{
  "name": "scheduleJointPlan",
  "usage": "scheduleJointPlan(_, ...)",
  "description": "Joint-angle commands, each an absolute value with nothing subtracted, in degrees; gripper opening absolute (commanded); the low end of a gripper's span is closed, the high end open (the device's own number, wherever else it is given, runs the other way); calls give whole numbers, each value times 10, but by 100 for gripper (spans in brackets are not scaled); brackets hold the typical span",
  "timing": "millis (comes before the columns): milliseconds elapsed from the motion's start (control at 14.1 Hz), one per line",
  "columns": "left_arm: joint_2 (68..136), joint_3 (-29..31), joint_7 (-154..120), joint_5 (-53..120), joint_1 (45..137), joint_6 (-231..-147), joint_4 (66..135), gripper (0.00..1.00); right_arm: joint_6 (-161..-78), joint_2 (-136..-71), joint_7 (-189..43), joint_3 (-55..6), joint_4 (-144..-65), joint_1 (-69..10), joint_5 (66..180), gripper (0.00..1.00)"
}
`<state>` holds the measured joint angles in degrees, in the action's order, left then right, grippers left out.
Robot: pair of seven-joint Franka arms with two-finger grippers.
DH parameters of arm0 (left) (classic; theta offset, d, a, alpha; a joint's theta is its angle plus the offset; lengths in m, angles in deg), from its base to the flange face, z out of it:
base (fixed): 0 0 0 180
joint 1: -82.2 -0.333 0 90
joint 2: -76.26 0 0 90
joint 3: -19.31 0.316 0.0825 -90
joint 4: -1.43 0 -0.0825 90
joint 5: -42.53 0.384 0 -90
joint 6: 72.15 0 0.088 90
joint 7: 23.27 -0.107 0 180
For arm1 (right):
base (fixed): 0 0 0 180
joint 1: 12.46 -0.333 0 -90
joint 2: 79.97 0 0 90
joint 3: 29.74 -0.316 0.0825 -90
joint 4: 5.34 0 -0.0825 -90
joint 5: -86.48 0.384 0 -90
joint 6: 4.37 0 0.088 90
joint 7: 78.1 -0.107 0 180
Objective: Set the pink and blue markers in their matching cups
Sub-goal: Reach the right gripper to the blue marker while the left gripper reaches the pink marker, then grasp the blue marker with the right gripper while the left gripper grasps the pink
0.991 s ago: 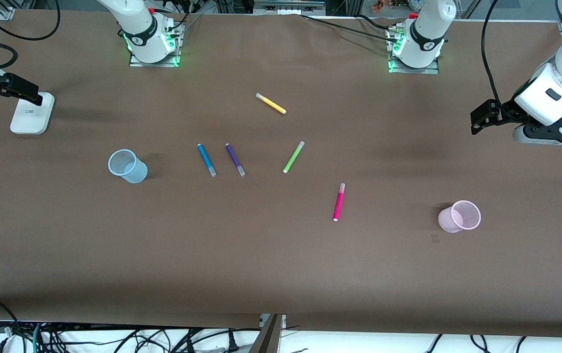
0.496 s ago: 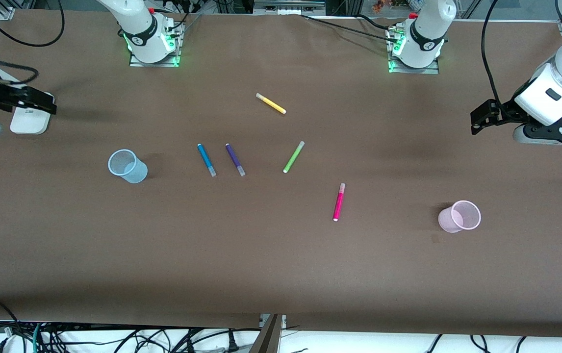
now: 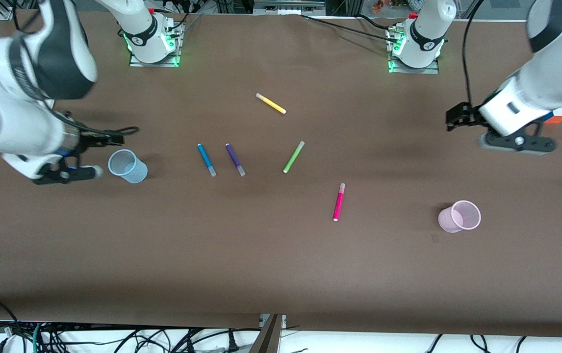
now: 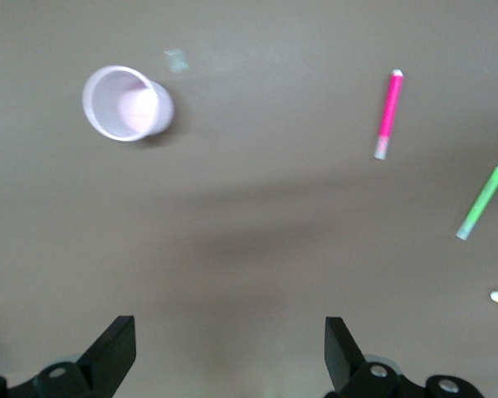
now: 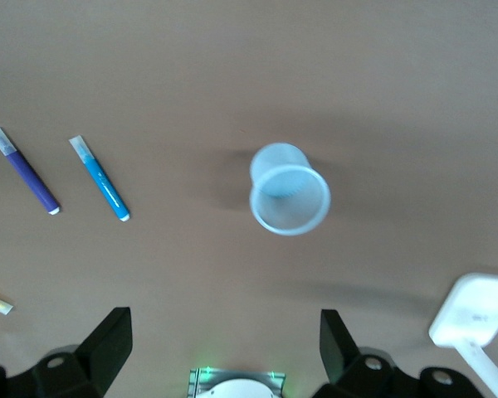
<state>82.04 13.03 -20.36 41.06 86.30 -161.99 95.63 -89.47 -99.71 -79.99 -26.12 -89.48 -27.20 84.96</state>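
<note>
The blue marker [image 3: 206,160] and the pink marker [image 3: 338,202] lie flat on the brown table. The pale blue cup [image 3: 127,166] stands toward the right arm's end and the pale pink cup [image 3: 459,216] toward the left arm's end. My right gripper [image 3: 65,172] hangs open and empty over the table beside the blue cup. Its wrist view shows its open gripper [image 5: 224,348], the blue cup [image 5: 289,199] and the blue marker [image 5: 100,189]. My left gripper [image 3: 516,142] is open and empty over bare table at the left arm's end. Its wrist view shows its open gripper [image 4: 230,348], the pink cup [image 4: 124,104] and the pink marker [image 4: 388,114].
A dark purple marker [image 3: 235,159] lies beside the blue one. A lime-green marker [image 3: 293,157] and a yellow marker [image 3: 270,103] lie mid-table. A small orange and blue box [image 3: 560,115] sits by the left arm. A white device [image 5: 473,311] shows in the right wrist view.
Both arms have swung in over the table. The right gripper moved from the table's end to beside the blue cup. The left gripper moved a little toward the middle. Markers and cups have not moved.
</note>
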Motion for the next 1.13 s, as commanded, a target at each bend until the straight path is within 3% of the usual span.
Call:
scheduleJointPlan(0, 874, 113, -207, 390, 873, -1648, 949, 100, -942, -1058, -794, -258, -887, -313, 860, 100)
scheduleJointPlan(354, 987, 89, -206, 397, 908, -1788, 955, 100, -1088, -1153, -795, -259, -905, -378, 907, 100)
scheduleJointPlan(708, 1097, 89, -199, 397, 948, -1974, 964, 100, -1277, -1164, -795, -267, -1021, -403, 929, 100)
scheduleJointPlan(1062, 1174, 90, -199, 397, 974, -2092, 975, 100, -1309, -1151, -792, -275, -1068, -403, 928, 100)
